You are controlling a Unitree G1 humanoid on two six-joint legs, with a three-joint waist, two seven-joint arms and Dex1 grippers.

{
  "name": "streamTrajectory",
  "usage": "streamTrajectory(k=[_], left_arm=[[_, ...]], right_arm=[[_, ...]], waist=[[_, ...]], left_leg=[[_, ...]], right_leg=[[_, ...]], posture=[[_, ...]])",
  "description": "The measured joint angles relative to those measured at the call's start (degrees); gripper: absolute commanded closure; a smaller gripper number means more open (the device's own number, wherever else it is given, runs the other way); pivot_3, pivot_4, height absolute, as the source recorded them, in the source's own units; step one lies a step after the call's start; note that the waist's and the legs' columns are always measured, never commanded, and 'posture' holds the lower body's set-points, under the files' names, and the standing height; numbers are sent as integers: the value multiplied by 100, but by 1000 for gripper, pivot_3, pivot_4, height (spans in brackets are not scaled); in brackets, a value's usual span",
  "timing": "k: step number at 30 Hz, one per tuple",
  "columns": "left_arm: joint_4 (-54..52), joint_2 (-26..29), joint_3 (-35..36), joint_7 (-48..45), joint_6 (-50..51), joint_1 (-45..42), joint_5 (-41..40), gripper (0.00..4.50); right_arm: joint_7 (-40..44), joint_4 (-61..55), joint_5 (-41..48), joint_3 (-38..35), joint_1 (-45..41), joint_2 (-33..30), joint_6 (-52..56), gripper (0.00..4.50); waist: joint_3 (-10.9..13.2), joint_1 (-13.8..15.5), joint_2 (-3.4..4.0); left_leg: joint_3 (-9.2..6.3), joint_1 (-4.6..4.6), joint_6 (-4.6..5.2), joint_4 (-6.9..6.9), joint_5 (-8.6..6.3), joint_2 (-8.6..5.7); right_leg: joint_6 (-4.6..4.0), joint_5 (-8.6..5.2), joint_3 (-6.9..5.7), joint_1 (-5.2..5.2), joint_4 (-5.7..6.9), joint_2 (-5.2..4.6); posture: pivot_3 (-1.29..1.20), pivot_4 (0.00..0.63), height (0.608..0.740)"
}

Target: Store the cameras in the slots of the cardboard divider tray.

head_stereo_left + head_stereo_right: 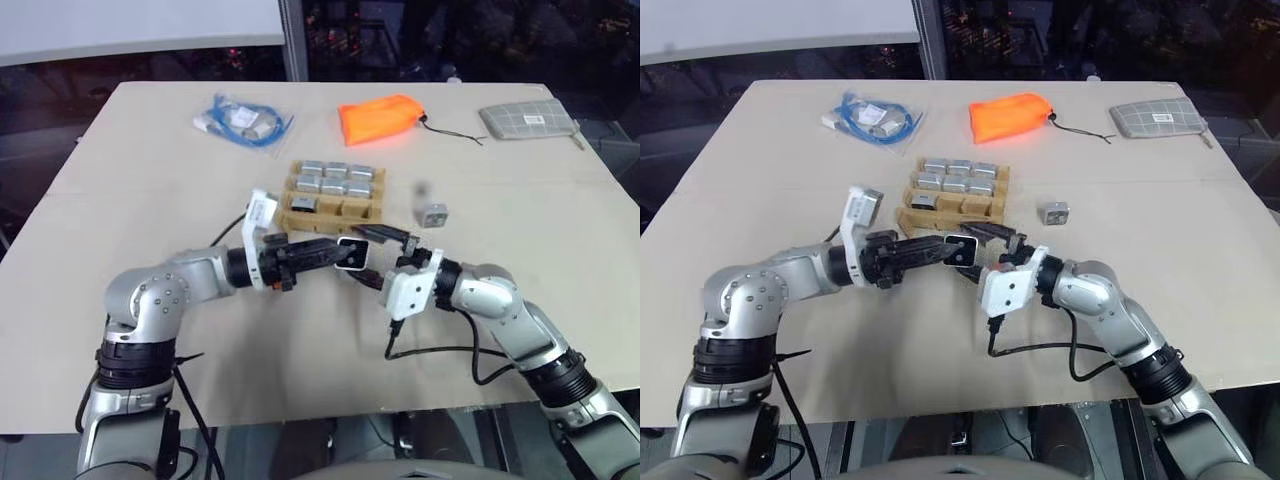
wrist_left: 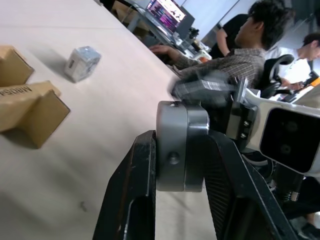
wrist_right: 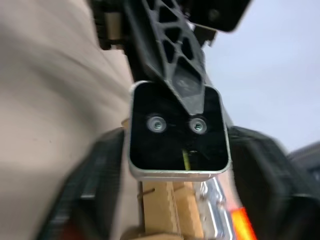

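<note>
The left gripper point(image 1: 345, 254) fingers pinch a camera point(image 1: 352, 253) above the tabletop's point(image 1: 150, 200) middle. The right gripper point(image 1: 385, 245) fingers stand spread around it, just before the cardboard divider tray point(image 1: 331, 210).

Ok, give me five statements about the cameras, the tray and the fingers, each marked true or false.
1. The left gripper is shut on a camera. True.
2. The right gripper grips that camera too. False: its fingers stand apart on either side of it.
3. One loose camera lies on the table beside the cardboard divider tray. True.
4. The tray's slots are all empty. False: several hold cameras.
5. The orange pouch lies inside the tray. False: it lies on the table beyond it.
</note>
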Motion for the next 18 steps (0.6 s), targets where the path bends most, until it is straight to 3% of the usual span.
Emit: streamTrajectory(k=[8,13,18], left_arm=[[367,336,-127,-416,-1253,-657,969,3708],[1673,1044,-1119,-1476,-3381,-1801,2782,3708],[3939,979,-1863,-2451,-5583,-3119,4274,3708]], right_arm=[[375,-382,675,-339,421,-53,1486,35],[792,-1544,2921,-1570,897,-367,4284,35],[1017,-2294,4615,-2922,946,-1339,6215,35]], waist=[[1,17,0],[8,115,8],[7,145,7]], left_leg=[[-2,-1,0,-2,0,-4],[2,-4,1,-5,0,-6],[7,-9,29,-13,-17,-7]], right_leg=[[-1,0,-3,1,-3,0],[-3,0,-8,2,-13,2],[-2,0,-10,-1,-22,2]], posture=[[0,150,740],[0,150,740],[0,150,740]])
